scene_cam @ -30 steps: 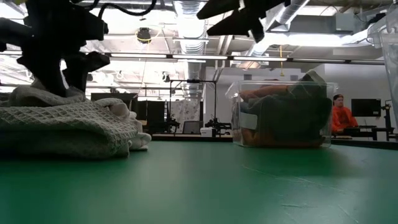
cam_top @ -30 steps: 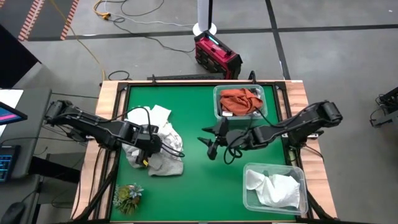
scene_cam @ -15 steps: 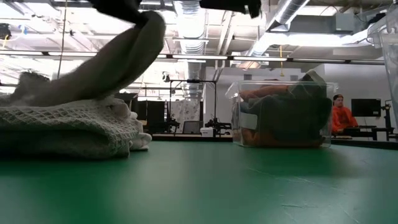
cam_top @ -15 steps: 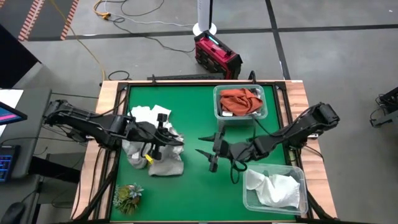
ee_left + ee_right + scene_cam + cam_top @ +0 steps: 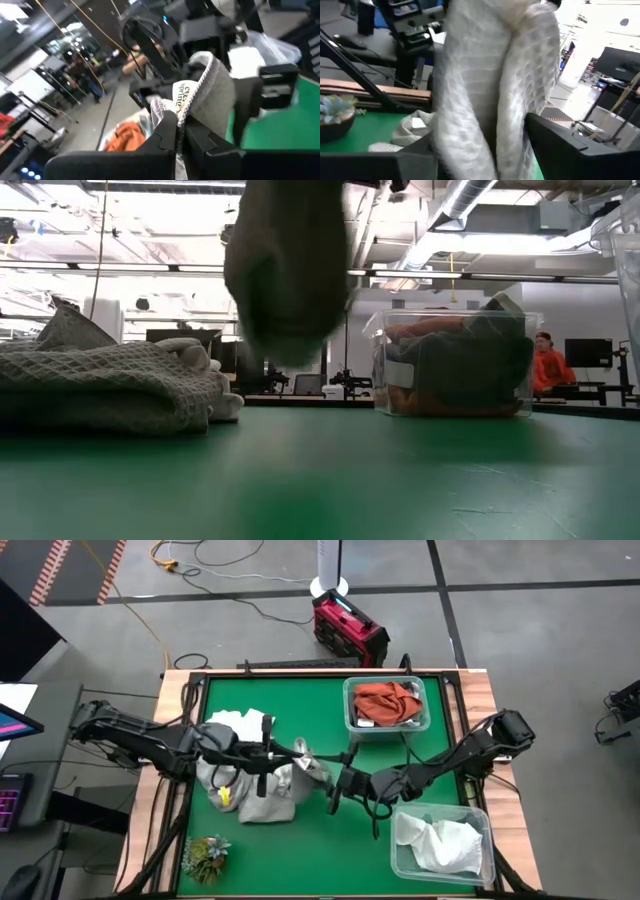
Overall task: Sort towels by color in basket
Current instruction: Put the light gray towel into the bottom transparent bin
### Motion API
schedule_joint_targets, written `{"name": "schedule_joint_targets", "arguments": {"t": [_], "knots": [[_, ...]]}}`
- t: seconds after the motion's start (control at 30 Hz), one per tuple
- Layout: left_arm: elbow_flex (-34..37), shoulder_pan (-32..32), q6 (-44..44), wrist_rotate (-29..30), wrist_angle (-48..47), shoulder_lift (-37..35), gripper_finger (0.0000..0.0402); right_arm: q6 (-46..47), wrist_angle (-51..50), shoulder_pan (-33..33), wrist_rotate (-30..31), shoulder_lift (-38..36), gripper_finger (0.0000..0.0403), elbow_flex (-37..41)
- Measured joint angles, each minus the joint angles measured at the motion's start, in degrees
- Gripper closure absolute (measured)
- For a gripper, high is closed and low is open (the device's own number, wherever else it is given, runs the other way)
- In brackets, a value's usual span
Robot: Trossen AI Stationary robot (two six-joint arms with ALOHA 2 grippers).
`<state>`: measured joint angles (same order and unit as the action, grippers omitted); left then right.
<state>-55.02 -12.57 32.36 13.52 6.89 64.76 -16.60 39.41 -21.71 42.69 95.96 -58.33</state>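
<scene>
Waffle-weave grey towel (image 5: 308,769) hanging mid-frame over green worktop (image 5: 310,715), left gripper (image 5: 290,754) jaws clamped on its hemmed corner, right gripper (image 5: 338,790) jaws apart around the drape, rumpled towel heap (image 5: 240,775) centre-left, rust-orange towel (image 5: 388,703) in clear bin (image 5: 352,712) upper right.

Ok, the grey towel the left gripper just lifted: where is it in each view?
High view: grey towel at table centre, between both grippers.
Low view: hanging upper centre, left of the clear bin holding the rust-orange towel.
Left wrist view: pinched in the left gripper, centre.
Right wrist view: fills the centre.
Shared landmark: that clear bin.
</scene>
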Motion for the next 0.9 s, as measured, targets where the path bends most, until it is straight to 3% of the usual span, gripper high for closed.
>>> {"name": "schedule_joint_targets", "arguments": {"t": [0.37, 0.53, 0.63, 0.8, 0.9], "knots": [[0.00, 4.76, 4.61, -12.61, 18.25, 2.07, 0.0396, 0.20, 3.16, 2.94, -6.61, -0.02, 0.0164, 0.00], [-0.02, 6.64, -1.35, -15.48, 27.25, 3.20, 0.0396, 0.20, 3.10, 4.47, -6.79, -0.02, 0.0173, 0.00], [-0.02, 6.75, -5.86, -14.71, 27.55, 3.34, 0.0396, 0.17, 2.92, 4.98, -6.82, -0.02, 0.0218, 0.00], [-0.02, 6.72, -12.11, -6.85, 26.84, 3.30, 0.0392, -0.04, 1.91, 5.03, -6.84, -0.02, 0.0369, 0.00], [-1.04, 6.77, -13.05, -5.12, 21.32, 2.00, 0.0368, -0.23, 1.05, 5.01, -6.83, -0.02, 0.0380, 0.00]]}}
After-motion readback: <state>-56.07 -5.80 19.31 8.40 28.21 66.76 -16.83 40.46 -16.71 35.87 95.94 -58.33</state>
